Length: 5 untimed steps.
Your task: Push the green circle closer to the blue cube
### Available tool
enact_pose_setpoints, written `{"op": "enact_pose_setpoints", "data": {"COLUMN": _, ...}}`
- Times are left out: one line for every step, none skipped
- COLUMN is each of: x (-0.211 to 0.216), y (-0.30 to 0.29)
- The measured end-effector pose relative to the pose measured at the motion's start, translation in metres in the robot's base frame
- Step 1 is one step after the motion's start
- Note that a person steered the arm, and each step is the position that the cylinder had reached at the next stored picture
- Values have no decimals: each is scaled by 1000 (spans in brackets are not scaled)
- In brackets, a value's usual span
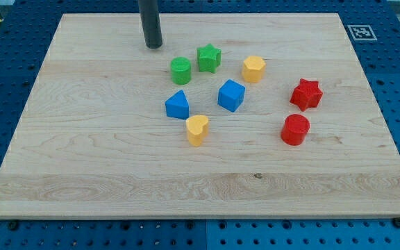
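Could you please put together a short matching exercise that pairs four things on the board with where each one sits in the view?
Things:
1. green circle
2. blue cube
3. red cylinder
4. my tip

Places:
A. nearest the view's right among these four
B. toward the view's top, up and left of the green blocks
C. just left of the green star
D. right of the blue triangular block, below the green star

Pairs: 1-C, 2-D, 3-A, 4-B
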<state>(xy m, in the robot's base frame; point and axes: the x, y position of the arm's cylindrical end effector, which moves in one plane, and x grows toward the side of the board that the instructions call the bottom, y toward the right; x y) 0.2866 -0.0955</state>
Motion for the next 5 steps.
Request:
{"op": "enact_pose_setpoints", "data": {"x": 0, "y": -1}}
{"op": "enact_pose_setpoints", "data": {"x": -1, "y": 0}}
{"op": "enact_pose_setpoints", "data": {"x": -1, "y": 0}}
{"op": "enact_pose_setpoints", "data": {"x": 0, "y": -3}}
{"op": "enact_pose_setpoints", "data": {"x": -3, "y": 4}}
